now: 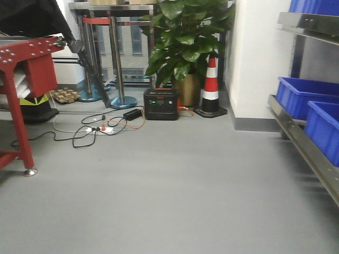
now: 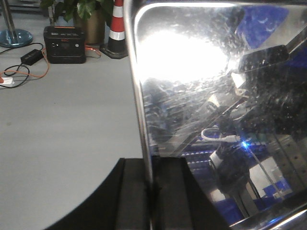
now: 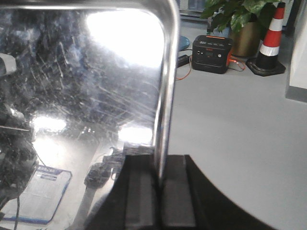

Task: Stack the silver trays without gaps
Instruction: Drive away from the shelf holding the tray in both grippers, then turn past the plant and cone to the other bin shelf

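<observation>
The left gripper (image 2: 151,191) clamps the out-turned rim of a shallow, shiny stainless-steel silver tray (image 2: 216,86). The rim runs between its two dark fingers, and the pan is held above the grey floor (image 1: 175,201). The right gripper (image 3: 160,191) pinches a silver tray (image 3: 86,86) rim in the same way. Whether both hold one tray cannot be told.

Beyond them, a black box-shaped power station with an orange trim (image 1: 161,104) sits on the floor, with black and orange cables (image 1: 106,127) trailing to its left. Just beside it stands an orange-and-white striped traffic cone (image 1: 211,84). Behind it a leafy green plant (image 1: 185,37) grows in a brass-coloured pot (image 1: 186,87). Chrome stanchions on blue round bases (image 1: 122,100) stand farther left, and a red metal frame (image 1: 21,95) is at the left edge. Blue plastic bins (image 1: 302,98) sit on a steel shelf (image 1: 307,153) at the right, and their contents are hidden. The labels on the power station are too small to read.
</observation>
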